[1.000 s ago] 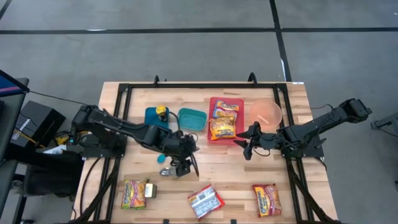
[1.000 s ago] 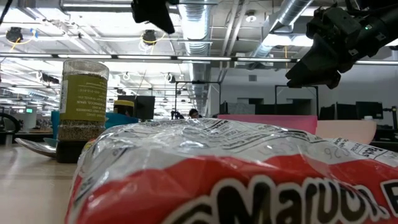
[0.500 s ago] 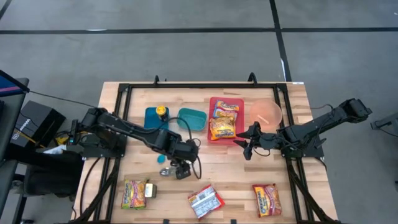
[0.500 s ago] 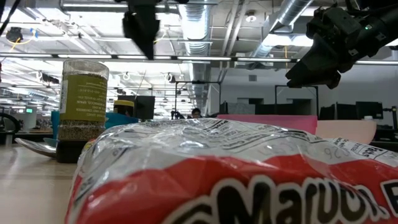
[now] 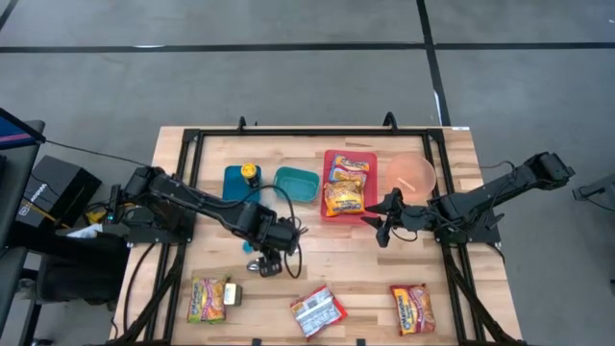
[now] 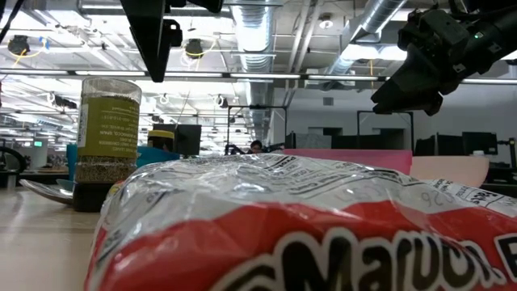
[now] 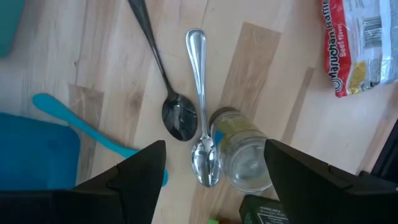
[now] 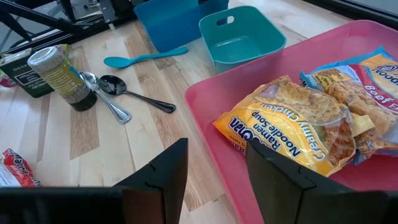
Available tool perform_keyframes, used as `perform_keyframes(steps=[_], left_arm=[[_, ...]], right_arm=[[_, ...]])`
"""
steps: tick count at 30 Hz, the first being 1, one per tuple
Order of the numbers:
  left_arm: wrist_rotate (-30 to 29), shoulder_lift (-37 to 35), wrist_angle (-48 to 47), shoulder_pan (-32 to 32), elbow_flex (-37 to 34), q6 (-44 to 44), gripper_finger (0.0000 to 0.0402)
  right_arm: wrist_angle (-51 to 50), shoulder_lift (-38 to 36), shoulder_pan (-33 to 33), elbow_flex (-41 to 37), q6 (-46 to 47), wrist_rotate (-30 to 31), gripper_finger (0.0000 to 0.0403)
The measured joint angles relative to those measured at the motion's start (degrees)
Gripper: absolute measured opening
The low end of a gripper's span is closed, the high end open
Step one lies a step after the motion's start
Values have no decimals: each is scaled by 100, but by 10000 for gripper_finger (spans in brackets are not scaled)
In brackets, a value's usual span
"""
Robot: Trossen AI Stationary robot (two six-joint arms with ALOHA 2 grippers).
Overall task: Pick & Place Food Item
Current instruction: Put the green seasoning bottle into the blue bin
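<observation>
Left claw (image 5: 267,265): open, empty, poised directly above the spice jar (image 7: 244,150) and two metal spoons (image 7: 200,134), apparently lining up a pick there. Noodle packets awaiting placement: one yellow (image 5: 209,298) at the near left edge, one red-and-white (image 5: 318,310) near centre, one (image 5: 411,308) near right. Pink tray (image 5: 332,159): holds two noodle packets (image 5: 344,199), likely the drop point; teal tub (image 5: 297,183) just beside it. Right claw (image 5: 382,227): parted, empty, waiting beside the tray's near corner. Desk (image 5: 346,250): pale wood planks in a black frame; grey floor around, open office with exposed ceiling ducts behind.
</observation>
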Motion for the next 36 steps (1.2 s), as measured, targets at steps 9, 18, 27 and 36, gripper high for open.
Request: perform_keyframes(steps=[9, 18, 27, 36], left_arm=[[-7, 0, 15, 48, 0, 2, 269], [366, -2, 52, 37, 0, -305, 314], [407, -4, 57, -108, 0, -461, 357], [46, -4, 54, -409, 0, -466, 356]], right_arm=[[0, 0, 0, 0, 0, 0, 156], [0, 1, 0, 0, 0, 0, 156], [-2, 2, 0, 0, 0, -2, 156], [-2, 1, 7, 0, 2, -31, 156]])
